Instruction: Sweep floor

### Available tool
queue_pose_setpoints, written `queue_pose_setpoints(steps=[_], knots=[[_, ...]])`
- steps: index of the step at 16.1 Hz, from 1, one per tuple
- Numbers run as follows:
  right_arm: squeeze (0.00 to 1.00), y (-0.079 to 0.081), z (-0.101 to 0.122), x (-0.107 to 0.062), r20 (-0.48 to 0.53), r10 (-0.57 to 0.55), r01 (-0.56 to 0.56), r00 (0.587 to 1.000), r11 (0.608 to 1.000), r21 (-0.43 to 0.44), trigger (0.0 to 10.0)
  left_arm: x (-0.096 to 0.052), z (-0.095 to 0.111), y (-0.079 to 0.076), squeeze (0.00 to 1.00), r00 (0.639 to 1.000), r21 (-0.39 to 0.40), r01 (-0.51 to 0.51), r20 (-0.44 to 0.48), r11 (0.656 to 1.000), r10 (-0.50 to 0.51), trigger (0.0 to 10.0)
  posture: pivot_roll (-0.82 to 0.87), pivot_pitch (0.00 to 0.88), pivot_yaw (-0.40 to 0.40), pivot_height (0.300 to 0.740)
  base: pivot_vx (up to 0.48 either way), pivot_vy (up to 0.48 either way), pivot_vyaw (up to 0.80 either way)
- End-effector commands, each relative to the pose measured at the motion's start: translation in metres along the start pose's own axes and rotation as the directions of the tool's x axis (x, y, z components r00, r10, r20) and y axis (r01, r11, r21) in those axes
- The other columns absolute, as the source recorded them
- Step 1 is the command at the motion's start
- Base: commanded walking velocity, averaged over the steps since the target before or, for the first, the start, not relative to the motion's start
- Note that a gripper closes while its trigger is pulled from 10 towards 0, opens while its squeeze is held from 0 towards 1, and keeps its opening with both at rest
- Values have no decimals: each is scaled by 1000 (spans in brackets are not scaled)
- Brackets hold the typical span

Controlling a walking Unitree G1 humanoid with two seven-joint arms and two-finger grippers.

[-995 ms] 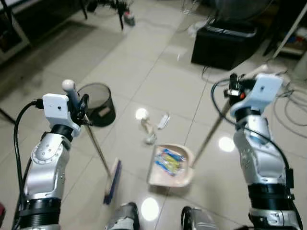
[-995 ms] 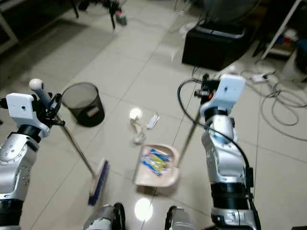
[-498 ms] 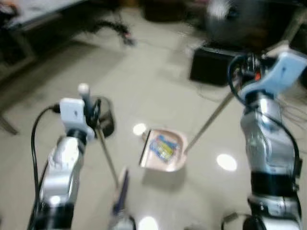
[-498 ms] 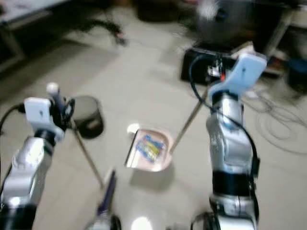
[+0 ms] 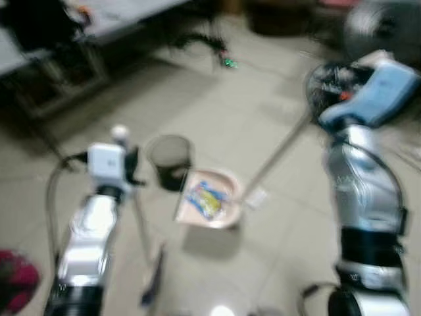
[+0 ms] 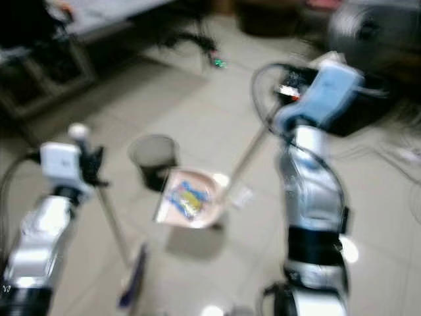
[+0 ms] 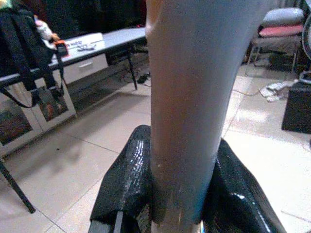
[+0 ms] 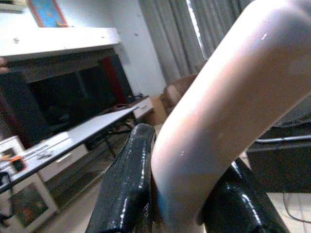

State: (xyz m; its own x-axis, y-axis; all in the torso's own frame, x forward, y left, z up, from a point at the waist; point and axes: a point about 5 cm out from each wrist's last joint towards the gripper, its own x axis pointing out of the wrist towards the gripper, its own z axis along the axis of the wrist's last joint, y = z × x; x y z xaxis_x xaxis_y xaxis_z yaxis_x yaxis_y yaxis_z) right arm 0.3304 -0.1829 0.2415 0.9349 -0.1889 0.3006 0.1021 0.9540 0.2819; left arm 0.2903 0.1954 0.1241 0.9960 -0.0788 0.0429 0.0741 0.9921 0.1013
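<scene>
Pale pink and loaded with bright blue-and-yellow wrappers, the dustpan (image 5: pixel 209 205) hung on its long handle (image 5: pixel 279 153), tilted, just beside a dark mesh bin (image 5: pixel 170 158) on the tiled floor (image 5: pixel 250 118). The right gripper (image 8: pixel 170 194) had its fingers (image 8: pixel 127 184) clenched around that handle, as the right wrist view showed, and the arm was raised high. The left gripper (image 7: pixel 177 194) grasped the broom handle (image 7: pixel 189 97) between its black fingers (image 7: pixel 129 179); the broom head (image 5: pixel 152 280) sat low near the robot's feet, well apart from the pan. Both head views were blurred, so fine detail of the load could not be read. The step in hand looked like carrying the collected litter to the bin for tipping. To do it well, the pan should be kept level until its lip sat over the bin's rim, then tilted slowly so the light wrappers slid in rather than fluttered out; the broom should be held still and clear. One scrap (image 5: pixel 256 197) lay on the floor near the pan and would need another pass.
</scene>
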Motion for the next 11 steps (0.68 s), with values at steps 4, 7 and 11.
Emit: queue_pose_setpoints(steps=[4, 7, 11], knots=[[0, 11, 19, 5, 78, 17, -20, 997, 999, 37, 10000, 2, 7, 9, 0, 999, 23, -27, 26, 999, 27, 10000, -72, 8, 54, 740, 391, 0, 0], [0, 12, 27, 9, 104, 21, -24, 994, 999, 26, 10000, 3, 5, 7, 0, 999, 15, -27, 24, 1000, 27, 10000, -79, 11, 61, 740, 394, 0, 0], [0, 13, 36, 14, 129, 4, -8, 992, 999, 32, 10000, 3, 3, 6, 0, 999, -4, -42, 20, 999, 42, 10000, -77, 1, 57, 740, 397, 0, 0]])
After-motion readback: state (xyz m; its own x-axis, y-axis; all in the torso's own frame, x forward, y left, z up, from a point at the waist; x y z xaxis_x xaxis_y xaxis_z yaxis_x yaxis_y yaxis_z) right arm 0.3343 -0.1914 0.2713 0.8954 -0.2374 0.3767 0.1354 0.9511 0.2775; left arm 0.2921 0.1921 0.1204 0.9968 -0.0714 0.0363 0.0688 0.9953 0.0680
